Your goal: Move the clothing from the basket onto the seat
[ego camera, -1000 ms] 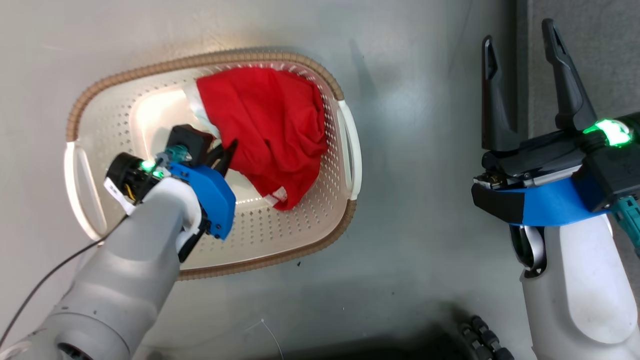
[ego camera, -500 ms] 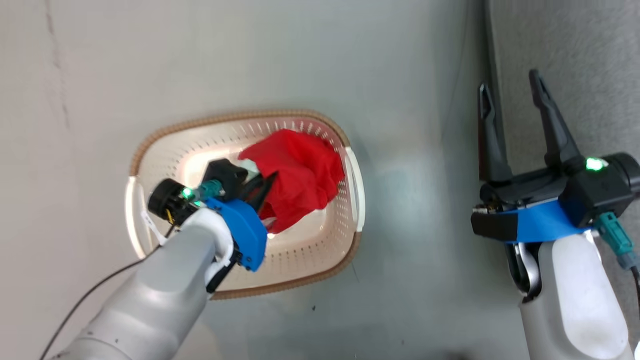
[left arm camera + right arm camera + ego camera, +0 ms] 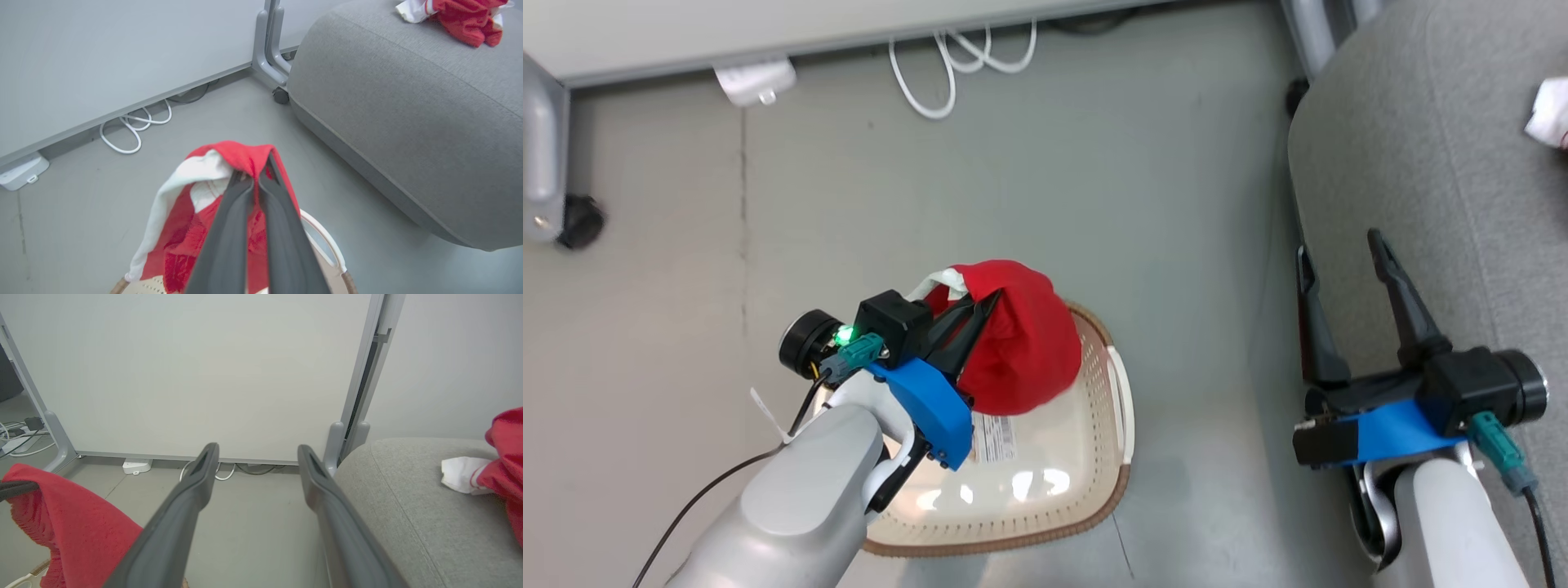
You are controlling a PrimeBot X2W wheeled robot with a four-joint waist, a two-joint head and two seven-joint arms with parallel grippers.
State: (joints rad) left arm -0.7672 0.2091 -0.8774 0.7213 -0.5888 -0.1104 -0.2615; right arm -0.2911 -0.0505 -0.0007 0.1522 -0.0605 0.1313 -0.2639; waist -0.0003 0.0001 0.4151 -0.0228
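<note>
Pinching the clothing at a bunched fold near its top, the left gripper is closed on it, hanging it above the basket — the seat lies to the right, another red garment far on it. Right gripper gapes wide, empty. Cloth looks light, soft, droopy — grip likely holds, but trailing hem may snag the rim.

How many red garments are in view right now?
2. One garment hangs from the left gripper above the basket; another garment lies on the seat. More may be hidden beneath.
</note>
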